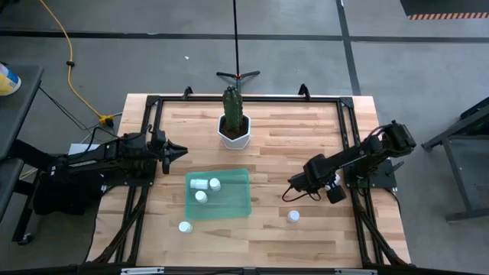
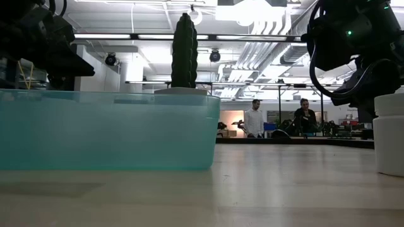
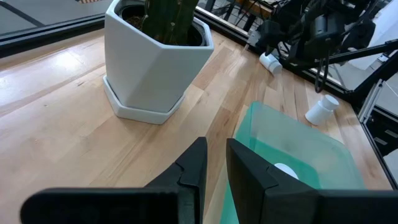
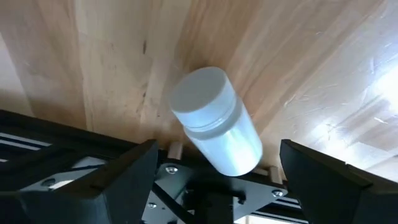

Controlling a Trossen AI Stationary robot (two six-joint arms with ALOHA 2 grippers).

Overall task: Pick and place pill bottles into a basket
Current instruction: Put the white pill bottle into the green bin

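Note:
The teal-green tray [image 1: 229, 205] lies at the table's middle front with three white pill bottles [image 1: 200, 196] in it. One bottle [image 1: 184, 227] stands on the table near the tray's near left corner. Another [image 1: 293, 216] stands to the tray's right. My right gripper [image 1: 293, 186] is open, right of the tray. Its fingers stand wide on either side of a bottle [image 4: 214, 121] without touching it; this bottle lies on its side on the wood [image 3: 269, 61]. My left gripper [image 1: 182, 150] is partly open and empty, left of the cactus pot.
A white hexagonal pot with a cactus [image 1: 233, 128] stands at the far middle of the table, beyond the tray. Black frame rails [image 1: 348, 122] run along the table's edges. Bare wood lies between the tray and my right gripper. People show in the room behind [image 2: 254, 118].

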